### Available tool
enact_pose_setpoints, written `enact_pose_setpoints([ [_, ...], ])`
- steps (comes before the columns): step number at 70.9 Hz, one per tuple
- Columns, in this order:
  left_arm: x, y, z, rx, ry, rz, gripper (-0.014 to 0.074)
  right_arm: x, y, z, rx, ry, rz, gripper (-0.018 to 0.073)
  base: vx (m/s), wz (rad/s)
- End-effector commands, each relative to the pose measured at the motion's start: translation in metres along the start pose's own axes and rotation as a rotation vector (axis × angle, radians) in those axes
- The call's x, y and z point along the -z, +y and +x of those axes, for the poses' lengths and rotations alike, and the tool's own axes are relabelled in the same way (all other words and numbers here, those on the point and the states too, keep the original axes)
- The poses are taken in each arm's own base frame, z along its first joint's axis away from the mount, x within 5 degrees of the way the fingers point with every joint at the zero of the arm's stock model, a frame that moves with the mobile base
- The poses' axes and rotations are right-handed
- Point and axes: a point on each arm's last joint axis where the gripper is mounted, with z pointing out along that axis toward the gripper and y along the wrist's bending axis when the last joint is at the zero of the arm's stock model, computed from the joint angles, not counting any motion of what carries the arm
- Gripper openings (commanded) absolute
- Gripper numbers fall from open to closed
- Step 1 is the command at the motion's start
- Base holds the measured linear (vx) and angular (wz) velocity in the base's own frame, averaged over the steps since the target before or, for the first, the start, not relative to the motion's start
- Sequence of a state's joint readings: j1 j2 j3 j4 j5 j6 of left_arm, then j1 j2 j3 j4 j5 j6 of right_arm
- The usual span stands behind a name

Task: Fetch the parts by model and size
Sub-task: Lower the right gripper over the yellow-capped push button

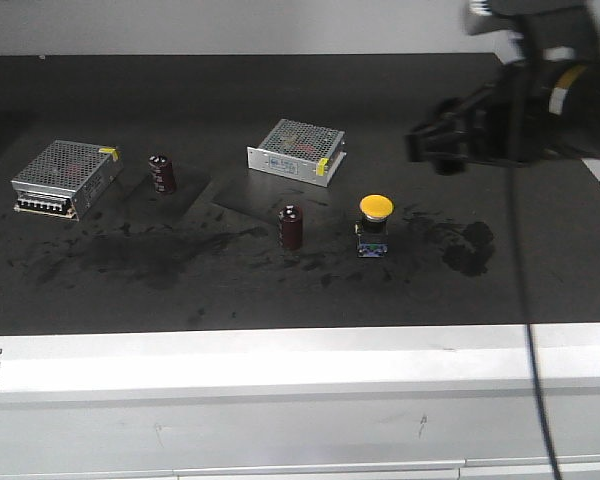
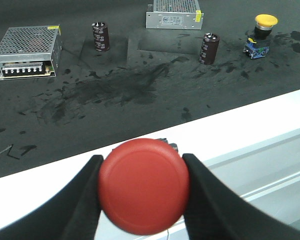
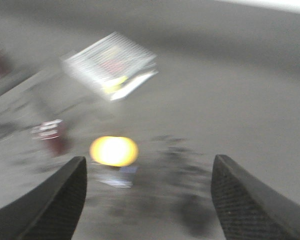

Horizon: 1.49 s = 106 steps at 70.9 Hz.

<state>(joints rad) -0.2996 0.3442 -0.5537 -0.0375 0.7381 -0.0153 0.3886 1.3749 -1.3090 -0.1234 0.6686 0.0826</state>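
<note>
The left gripper [image 2: 143, 170] is pinching the red push-button switch [image 2: 144, 186] by its mushroom cap, one black finger pressed to each side, and in the left wrist view it sits at the bottom centre of the frame over the pale front edge of the tabletop [image 2: 250, 120] (the cap hides the switch's base). The yellow push-button switch [image 1: 374, 225] stands upright on the dark tabletop right of centre in the front view, its blue-trimmed base on the smudged surface, just to the right of a maroon capacitor [image 1: 291, 226]. A second capacitor [image 1: 162, 173] stands further left, beside a mesh-topped metal box [image 1: 65, 177]; another metal box [image 1: 296, 151] lies behind the yellow switch, toward the upper centre. The right gripper [image 1: 430, 135] hangs at the upper right of the front view, well apart from the yellow switch. Its blurred wrist view shows the fingers [image 3: 60, 200] spread wide with nothing between them but the yellow cap below.
</note>
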Motion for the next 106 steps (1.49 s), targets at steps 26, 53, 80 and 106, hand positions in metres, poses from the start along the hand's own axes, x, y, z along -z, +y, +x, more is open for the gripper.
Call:
enact_pose_setpoints([
  [26, 0.004, -0.001, -0.015, 0.007, -0.103, 0.012, -0.0007, -0.071, 0.01, -0.058, -0.107, 0.214, 0.01, 0.0505, 0.0, 0.0],
  [53, 0.006, -0.001, -0.014, 0.007, -0.111, 0.012, -0.0007, -0.125, 0.015, -0.044, -0.152, 0.344, 0.022, 0.0505, 0.0, 0.0],
  [80, 0.006, -0.001, -0.014, 0.007, -0.111, 0.012, -0.0007, -0.152, 0.017, -0.028, -0.16, 0.417, 0.029, 0.0505, 0.0, 0.0],
  [106, 0.006, -0.001, -0.014, 0.007, -0.111, 0.012, -0.0007, -0.153, 0.018, -0.023, -0.164, 0.462, 0.032, 0.0272, 0.0, 0.0],
])
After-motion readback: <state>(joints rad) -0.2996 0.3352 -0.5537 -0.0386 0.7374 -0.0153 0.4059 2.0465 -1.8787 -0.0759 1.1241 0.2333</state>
